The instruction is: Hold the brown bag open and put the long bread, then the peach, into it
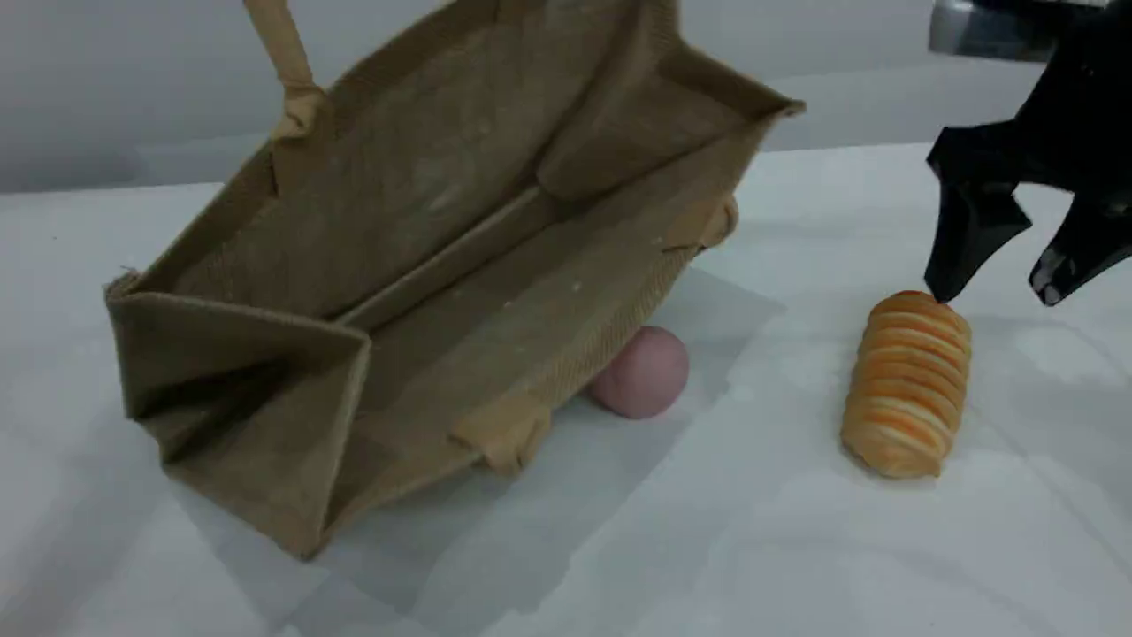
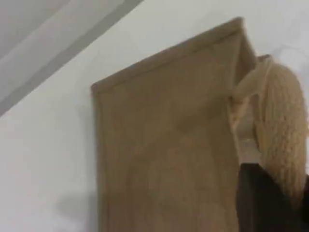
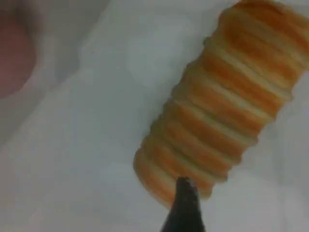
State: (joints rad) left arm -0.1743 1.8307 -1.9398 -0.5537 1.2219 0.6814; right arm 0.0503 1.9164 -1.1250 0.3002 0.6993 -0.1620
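Observation:
The brown bag (image 1: 398, 203) lies tilted on the table with its mouth open toward the camera. One beige handle (image 1: 283, 53) is pulled up out of the top of the scene view. In the left wrist view my left gripper (image 2: 270, 193) is shut on that handle (image 2: 285, 130), beside the bag's outer wall (image 2: 164, 159). The peach (image 1: 641, 372) sits against the bag's lower edge, partly hidden by it, and shows as a pink blur (image 3: 14, 58). The long bread (image 1: 906, 385) lies to the right. My right gripper (image 1: 995, 296) hangs open just above the bread's far end (image 3: 227, 101), one fingertip (image 3: 186, 203) over it.
The bag's second handle (image 1: 504, 433) lies folded against its lower rim near the peach. The white table (image 1: 707, 548) runs back to a grey wall.

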